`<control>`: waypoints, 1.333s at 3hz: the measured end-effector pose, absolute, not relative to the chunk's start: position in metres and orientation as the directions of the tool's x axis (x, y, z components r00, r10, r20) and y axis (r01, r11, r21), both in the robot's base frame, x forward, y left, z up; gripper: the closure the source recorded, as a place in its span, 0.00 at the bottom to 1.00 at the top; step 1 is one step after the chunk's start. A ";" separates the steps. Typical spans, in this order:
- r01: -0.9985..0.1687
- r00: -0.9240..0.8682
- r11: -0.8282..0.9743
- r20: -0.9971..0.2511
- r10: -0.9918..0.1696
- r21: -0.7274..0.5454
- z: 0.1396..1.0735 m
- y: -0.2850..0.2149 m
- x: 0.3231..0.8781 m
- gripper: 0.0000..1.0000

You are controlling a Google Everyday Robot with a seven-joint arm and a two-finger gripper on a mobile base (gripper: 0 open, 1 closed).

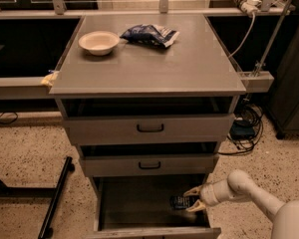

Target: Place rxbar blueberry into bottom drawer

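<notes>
The rxbar blueberry (179, 202), a small dark blue bar with pale markings, is inside the open bottom drawer (139, 218) at its right side, low over the grey floor. My gripper (193, 199) reaches in from the right over the drawer's right wall. Its two pale fingertips (192, 191) sit above and below the bar's right end, shut on it. My white arm (249, 190) runs off to the lower right.
The two upper drawers (149, 128) with black handles are slightly open. On the cabinet top (189, 68) lie a white bowl (98, 42) and a blue-and-white snack bag (149, 35). Cables (244, 128) lie on the floor to the right, a black stand leg (57, 195) to the left.
</notes>
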State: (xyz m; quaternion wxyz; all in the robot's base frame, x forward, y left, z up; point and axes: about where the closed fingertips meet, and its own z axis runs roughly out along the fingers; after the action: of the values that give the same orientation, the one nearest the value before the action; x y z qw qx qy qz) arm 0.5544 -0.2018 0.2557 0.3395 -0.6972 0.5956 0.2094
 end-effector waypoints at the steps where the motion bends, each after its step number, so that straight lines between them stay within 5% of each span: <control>1: -0.970 0.202 -0.048 -0.675 -0.710 -0.240 0.244 -0.192 0.560 1.00; 4: -0.943 0.201 0.037 -0.651 -0.732 -0.332 0.205 -0.157 0.607 1.00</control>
State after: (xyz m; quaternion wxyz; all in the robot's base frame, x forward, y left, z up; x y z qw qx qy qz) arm 0.6074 -0.1574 0.2047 0.3725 -0.6795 0.6161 0.1414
